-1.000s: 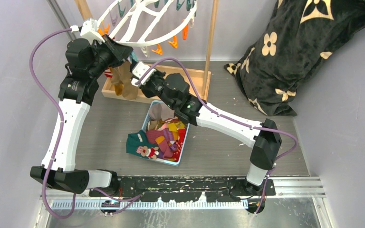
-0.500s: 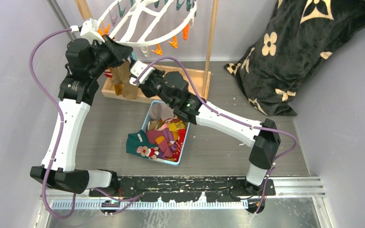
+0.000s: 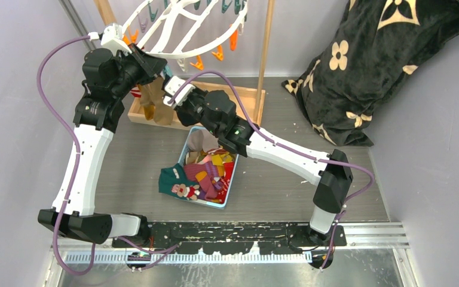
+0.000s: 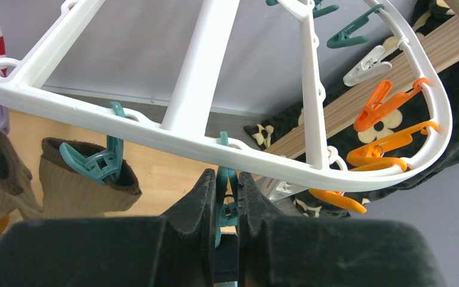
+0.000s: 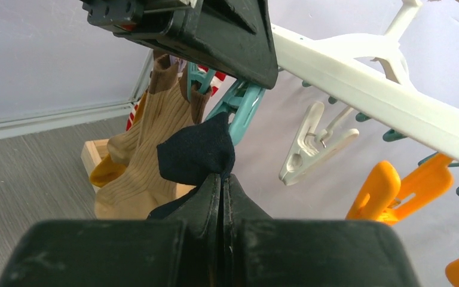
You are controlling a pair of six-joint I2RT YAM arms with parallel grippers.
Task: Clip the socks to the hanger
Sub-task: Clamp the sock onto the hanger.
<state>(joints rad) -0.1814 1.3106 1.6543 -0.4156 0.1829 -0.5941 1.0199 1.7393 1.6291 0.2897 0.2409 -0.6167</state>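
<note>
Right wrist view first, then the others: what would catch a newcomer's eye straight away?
The right end effector pinches a black sock, its tip right by a teal clip under the rim of the white hanger. The left end effector is closed on that clip. Beside it tan socks hang clipped, and a blue bin of bright socks sits on the table between the arms.

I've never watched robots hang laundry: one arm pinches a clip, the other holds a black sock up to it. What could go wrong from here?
1. The right gripper holds the black sock by a small fold, its tip beside the teal clip, not clearly inside it; released early, the clip may close on nothing.
2. The left gripper pinches that thin clip; it might slip out and snap shut.
3. The hanger may shift when pushed.
</note>
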